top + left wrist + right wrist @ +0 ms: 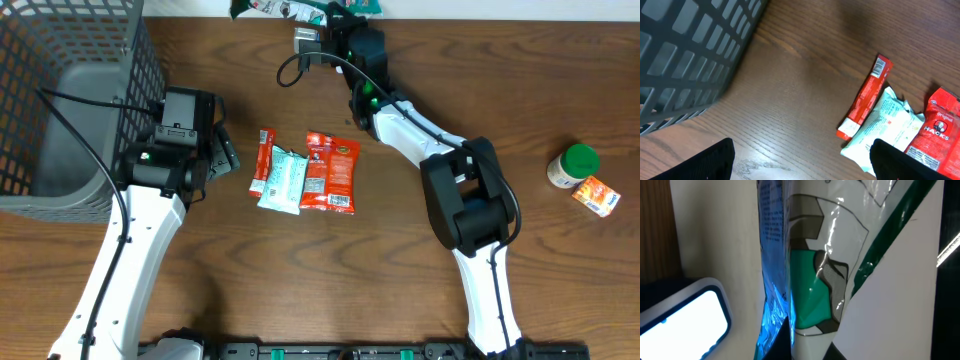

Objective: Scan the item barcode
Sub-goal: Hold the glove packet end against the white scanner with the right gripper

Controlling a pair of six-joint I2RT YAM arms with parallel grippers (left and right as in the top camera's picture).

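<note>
Beside your right gripper [340, 20], pinching the packet [815, 280], the scanner [685, 315] glows: scan seemingly underway; left gripper [804, 162] spread, three packets [305, 172] unscanned.

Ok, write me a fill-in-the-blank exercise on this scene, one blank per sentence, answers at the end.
1. The right gripper is ____ on the white and green packet.
2. The left gripper has its jaws ____.
3. Between the arms lie ____ flat packets, the red Hacks packet rightmost in the overhead view.
4. The jar beside the orange box has a ____ lid.
Missing words: shut; open; three; green.
</note>
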